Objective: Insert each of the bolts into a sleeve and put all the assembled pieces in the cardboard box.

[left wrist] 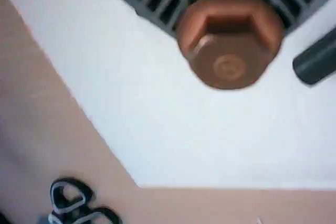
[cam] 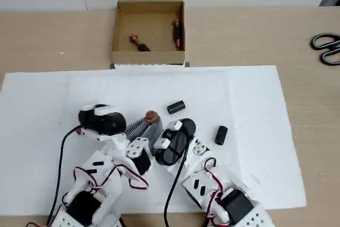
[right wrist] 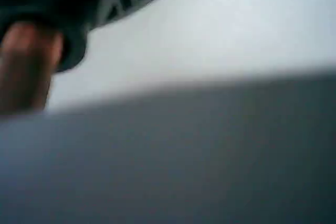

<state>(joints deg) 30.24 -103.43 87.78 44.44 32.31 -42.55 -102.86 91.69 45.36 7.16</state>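
Pinching the copper bolt (cam: 152,116) in the left claw (cam: 147,125), head aimed away from the arms toward the cardboard box (cam: 149,57), over the white sheet (cam: 249,94). Right claw (cam: 166,131), just beside it: spread or closed, impossible to tell. Coming move likely hinging on a sleeve; the nearest loose sleeve (cam: 176,107) lying just beyond the bolt head and to its right, long axis running side to side and out of line with the bolt, seemingly a little nearer the right arm than the left.
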